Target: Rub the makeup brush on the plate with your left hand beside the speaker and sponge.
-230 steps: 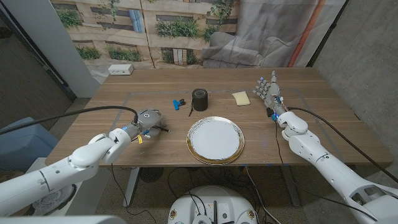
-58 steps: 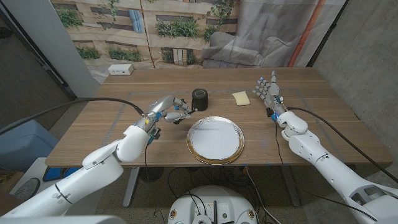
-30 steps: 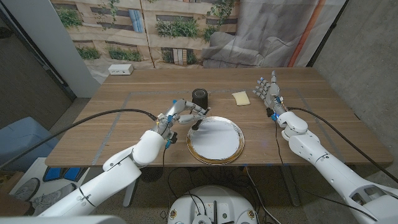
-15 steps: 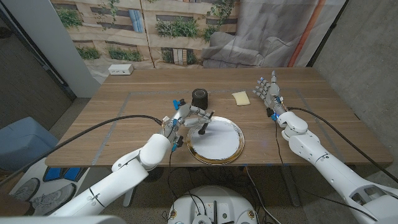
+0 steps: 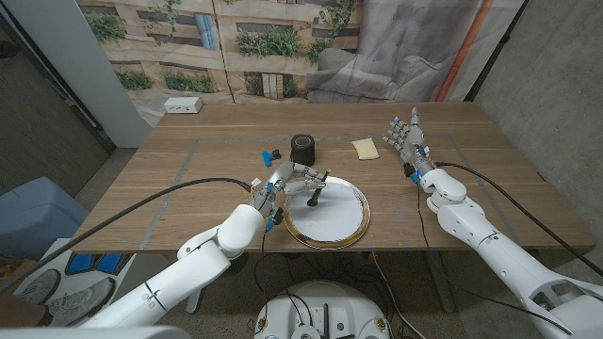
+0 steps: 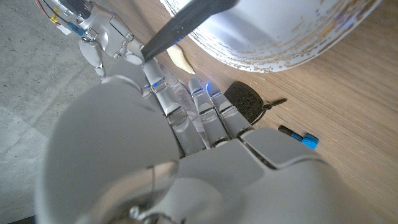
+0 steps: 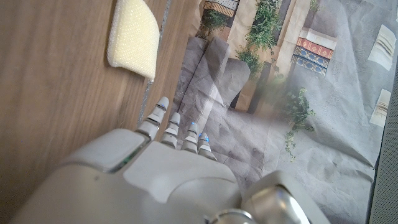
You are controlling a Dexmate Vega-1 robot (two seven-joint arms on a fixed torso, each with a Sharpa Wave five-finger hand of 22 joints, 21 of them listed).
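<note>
My left hand (image 5: 285, 179) pinches the dark makeup brush (image 5: 316, 192) between thumb and fingers. The brush points down at the far left part of the white, gold-rimmed plate (image 5: 326, 243), and its tip seems to touch the white face. In the left wrist view the brush handle (image 6: 186, 18) slants across the plate (image 6: 292, 37) beyond my left hand (image 6: 186, 149). Just behind the plate stands the black speaker (image 5: 302, 149) (image 6: 245, 102). The yellow sponge (image 5: 365, 148) (image 7: 133, 36) lies to its right. My right hand (image 5: 405, 137) (image 7: 168, 165) stands upright near the sponge, fingers apart, holding nothing.
A small blue and black item (image 5: 268, 155) (image 6: 303, 137) lies left of the speaker. A white box (image 5: 183, 105) sits at the table's far left corner. My left arm's black cable (image 5: 170, 193) runs over the table's left half.
My left hand has carried the brush rightward from the table left of the plate onto the plate. The right hand has not moved.
</note>
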